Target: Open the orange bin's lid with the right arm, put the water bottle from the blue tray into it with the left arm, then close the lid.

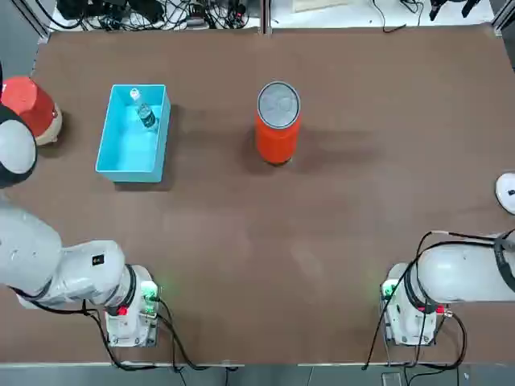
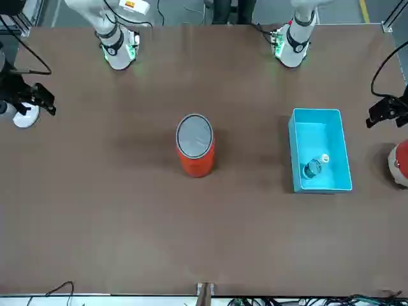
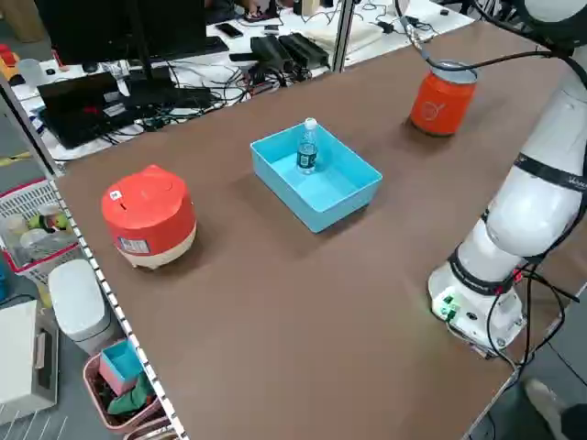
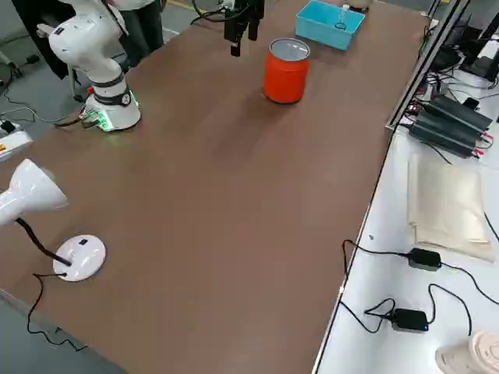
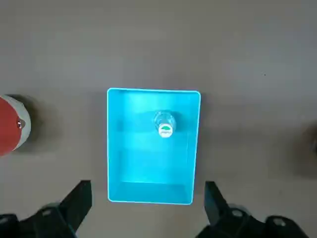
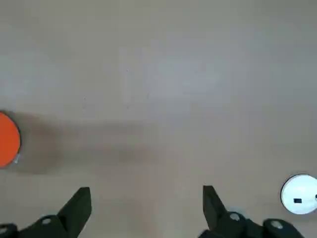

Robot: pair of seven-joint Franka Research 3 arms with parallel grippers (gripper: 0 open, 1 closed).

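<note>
The orange bin (image 1: 277,137) stands upright mid-table with its grey lid (image 1: 278,104) lying flat and shut on top. To its left is the blue tray (image 1: 121,153). The water bottle (image 1: 145,113) stands upright in the tray's far end. The left wrist view shows my left gripper (image 5: 147,198) open and empty, high above the tray (image 5: 129,163) and the bottle (image 5: 164,124). My right gripper (image 6: 146,201) is also open and empty, high over bare table, with the bin (image 6: 7,144) far off to one side. Neither gripper touches anything.
A red domed object with a cream base (image 1: 30,106) sits at the table's left edge beside the tray. A white lamp base (image 1: 507,193) stands at the right edge. Cables and equipment line the bench beyond the far edge.
</note>
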